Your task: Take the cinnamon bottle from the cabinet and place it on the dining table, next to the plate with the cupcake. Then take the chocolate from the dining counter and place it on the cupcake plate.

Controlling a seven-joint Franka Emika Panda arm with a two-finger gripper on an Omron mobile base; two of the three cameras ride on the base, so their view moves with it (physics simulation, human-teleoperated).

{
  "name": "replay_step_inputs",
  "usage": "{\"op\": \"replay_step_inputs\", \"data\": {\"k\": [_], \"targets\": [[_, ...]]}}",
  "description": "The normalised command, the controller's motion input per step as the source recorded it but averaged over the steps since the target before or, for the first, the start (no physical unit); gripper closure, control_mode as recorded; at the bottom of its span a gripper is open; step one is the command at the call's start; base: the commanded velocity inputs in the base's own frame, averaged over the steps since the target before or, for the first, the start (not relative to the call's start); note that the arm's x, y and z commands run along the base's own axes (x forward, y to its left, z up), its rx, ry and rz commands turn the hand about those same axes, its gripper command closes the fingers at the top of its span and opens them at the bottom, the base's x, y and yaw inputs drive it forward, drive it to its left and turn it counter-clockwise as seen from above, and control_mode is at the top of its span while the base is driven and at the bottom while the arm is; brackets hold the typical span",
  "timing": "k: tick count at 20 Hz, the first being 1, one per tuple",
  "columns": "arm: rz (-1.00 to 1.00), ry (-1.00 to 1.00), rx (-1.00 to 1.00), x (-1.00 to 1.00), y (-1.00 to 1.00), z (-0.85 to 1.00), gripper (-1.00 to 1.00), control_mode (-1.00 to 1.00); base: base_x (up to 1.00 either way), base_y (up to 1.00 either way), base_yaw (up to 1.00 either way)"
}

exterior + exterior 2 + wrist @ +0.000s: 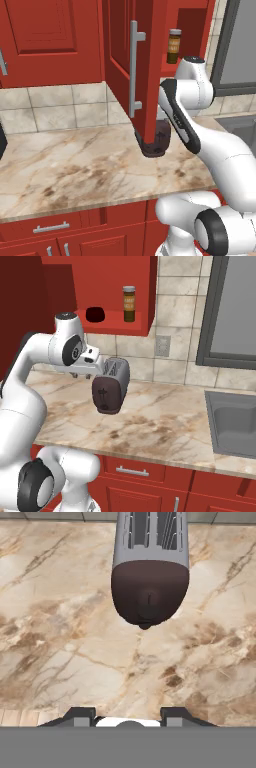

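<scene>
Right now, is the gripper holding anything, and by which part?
Nothing. The gripper is open and empty above the worktop; the cinnamon bottle sits in the cabinet.

Cinnamon bottle [129, 304] stood in open cabinet [116, 326], right of bowl [94, 314]; toaster [111, 385] on worktop [155, 426] below, sink [234, 423] to right.

Marble worktop [165, 431], beige-brown veined, along a wall of pale square tiles [55, 107]. Toaster [111, 387] stands on it, dark end panel, grey slotted top. Right of the toaster: grey sink [235, 423] set into the worktop, dark-framed window [230, 311] above it. Wall socket [162, 346] behind the toaster. Red drawers [55, 227] below, silver handles.
</scene>
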Motion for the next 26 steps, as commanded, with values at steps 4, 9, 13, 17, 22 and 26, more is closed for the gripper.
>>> {"op": "replay_step_inputs", "data": {"k": [4,9,13,17,22,26], "targets": [[0.0,0.01,0.0,-0.05,0.01,0.0,-1.0,-1.0,0.0,0.0,0.0],[-0.05,-0.32,-0.12,-0.24,0.08,0.09,-1.0,-1.0,0.0,0.0,0.0],[-0.12,-0.43,-0.06,-0.12,0.01,0.4,-1.0,-1.0,0.0,0.0,0.0],[-0.12,-0.32,0.0,0.0,-0.09,0.51,-1.0,-1.0,0.0,0.0,0.0],[-0.13,-0.15,0.08,0.05,-0.23,0.63,-1.0,-1.0,0.0,0.0,0.0],[-0.07,0.03,0.18,0.28,-0.16,0.57,-1.0,-1.0,0.0,0.0,0.0]]}}
